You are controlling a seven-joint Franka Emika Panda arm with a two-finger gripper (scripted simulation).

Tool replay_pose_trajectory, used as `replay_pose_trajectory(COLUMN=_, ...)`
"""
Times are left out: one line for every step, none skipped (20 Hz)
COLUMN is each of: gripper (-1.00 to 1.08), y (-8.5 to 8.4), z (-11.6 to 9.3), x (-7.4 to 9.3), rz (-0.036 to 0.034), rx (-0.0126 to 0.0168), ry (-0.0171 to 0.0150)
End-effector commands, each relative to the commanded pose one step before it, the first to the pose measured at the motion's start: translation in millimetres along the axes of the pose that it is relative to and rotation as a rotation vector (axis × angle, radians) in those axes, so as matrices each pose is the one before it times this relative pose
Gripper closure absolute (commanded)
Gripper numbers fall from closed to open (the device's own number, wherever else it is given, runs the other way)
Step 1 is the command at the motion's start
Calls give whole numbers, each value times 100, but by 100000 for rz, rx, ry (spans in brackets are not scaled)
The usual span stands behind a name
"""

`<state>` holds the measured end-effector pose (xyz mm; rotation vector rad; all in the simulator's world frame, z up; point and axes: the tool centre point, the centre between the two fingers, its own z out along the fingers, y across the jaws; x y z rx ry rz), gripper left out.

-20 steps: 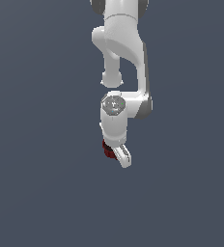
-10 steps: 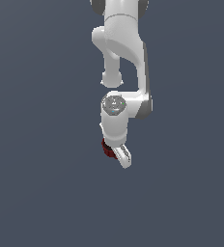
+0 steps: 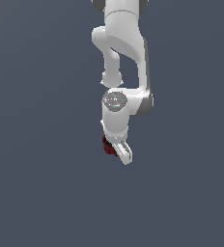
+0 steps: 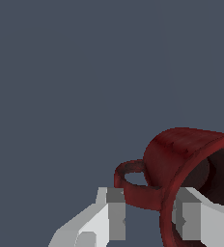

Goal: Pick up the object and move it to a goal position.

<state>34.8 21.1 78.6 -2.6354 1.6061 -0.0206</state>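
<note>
The gripper (image 4: 145, 214) reaches down from the white Panda arm (image 3: 122, 53), and its two pale fingers (image 4: 115, 214) are parted only a little, with the handle side of a dark red mug (image 4: 181, 154) between them. One finger sits outside the looped handle (image 4: 133, 185); the other lies just inside the mug's rim, against the wall where the handle joins. The mug is tipped on its side relative to the hand, its dark hollow mouth turned toward the wrist camera. In the exterior view only a sliver of the mug (image 3: 107, 146) shows, tucked behind the fingertips (image 3: 125, 155), against a plain grey-blue backdrop (image 3: 36, 144)
</note>
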Motion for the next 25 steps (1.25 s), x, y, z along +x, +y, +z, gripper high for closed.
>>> replay_pose_trajectory(gripper=108, y=350, z=-632, x=-542, rz=-49, rx=303, ry=85)
replay_pose_trajectory(gripper=108, y=239, z=-244, x=-288, rz=0, rx=0, ry=0)
replay_pose_trajectory(gripper=108, y=262, z=-270, x=-318, rz=0, rx=0, ry=0)
replay_pose_trajectory(gripper=108, y=287, z=-296, x=-348, rz=0, rx=0, ry=0)
replay_pose_trajectory(gripper=108, y=310, z=-297, x=-377, rz=0, rx=-27, ry=-41)
replay_pose_trajectory(gripper=108, y=337, z=-352, x=-412, rz=0, rx=0, ry=0)
replay_pose_trajectory(gripper=108, y=363, z=-380, x=-445, rz=0, rx=0, ry=0)
replay_pose_trajectory(gripper=108, y=372, z=-392, x=-457, rz=0, rx=0, ry=0)
replay_pose_trajectory(gripper=108, y=353, z=-349, x=-434, rz=3, rx=-33, ry=-36)
replay_pose_trajectory(gripper=108, y=337, z=-361, x=-418, rz=0, rx=0, ry=0)
replay_pose_trajectory(gripper=108, y=317, z=-345, x=-397, rz=0, rx=0, ry=0)
replay_pose_trajectory(gripper=108, y=297, z=-328, x=-375, rz=0, rx=0, ry=0)
replay_pose_trajectory(gripper=108, y=275, z=-280, x=-345, rz=9, rx=-45, ry=-16)
replay_pose_trajectory(gripper=108, y=256, z=-288, x=-327, rz=0, rx=0, ry=0)
replay_pose_trajectory(gripper=108, y=235, z=-266, x=-300, rz=0, rx=0, ry=0)
replay_pose_trajectory(gripper=108, y=212, z=-243, x=-273, rz=0, rx=0, ry=0)
replay_pose_trajectory(gripper=108, y=189, z=-219, x=-245, rz=0, rx=0, ry=0)
replay_pose_trajectory(gripper=108, y=165, z=-196, x=-216, rz=0, rx=0, ry=0)
replay_pose_trajectory(gripper=108, y=139, z=-155, x=-182, rz=14, rx=-41, ry=23)
replay_pose_trajectory(gripper=108, y=115, z=-148, x=-158, rz=0, rx=0, ry=0)
replay_pose_trajectory(gripper=108, y=89, z=-124, x=-128, rz=0, rx=0, ry=0)
replay_pose_trajectory(gripper=108, y=65, z=-92, x=-94, rz=14, rx=-27, ry=38)
replay_pose_trajectory(gripper=108, y=42, z=-72, x=-68, rz=0, rx=0, ry=0)
replay_pose_trajectory(gripper=108, y=22, z=-43, x=-39, rz=0, rx=0, ry=0)
replay_pose_trajectory(gripper=108, y=6, z=-14, x=-12, rz=0, rx=0, ry=0)
